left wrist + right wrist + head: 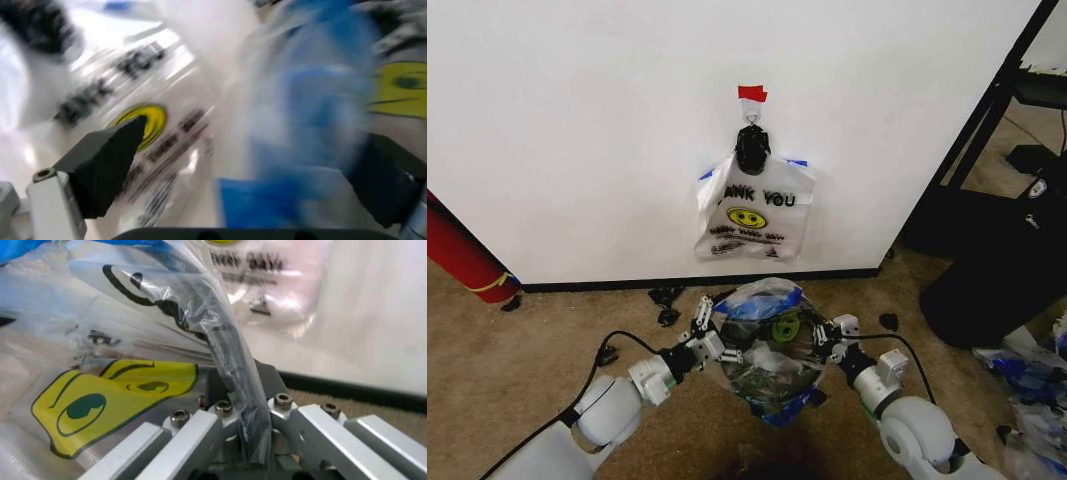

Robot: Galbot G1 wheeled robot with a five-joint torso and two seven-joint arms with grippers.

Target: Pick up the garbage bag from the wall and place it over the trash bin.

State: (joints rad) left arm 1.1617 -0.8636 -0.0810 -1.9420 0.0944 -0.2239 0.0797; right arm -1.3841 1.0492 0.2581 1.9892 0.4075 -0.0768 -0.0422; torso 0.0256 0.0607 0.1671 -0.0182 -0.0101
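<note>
- Stretching the garbage bag (pixel 769 345) over the trash bin (pixel 772 385) is the step in hand, I judge; it sits at lower centre of the head view, against the carpet below the wall (pixel 577 120).
- The left gripper (pixel 710 342) is at the bag's left edge, the right gripper (pixel 822 336) at its right edge, well apart with the clear film between them.
- In the right wrist view that pincer is pinched narrow on a twisted dark strip of the bag.
- In the left wrist view its pads stand wide with blue-printed film between; whether they clamp it I cannot tell.
- Doing it well calls for equal pull on both sides and a level descent, so the mouth clears the rim all round.
- The bag's long axis runs down the frame, its mouth facing upward toward the camera.
- The white "THANK YOU" bag (pixel 755 212) hangs upper centre, untouched.
</note>
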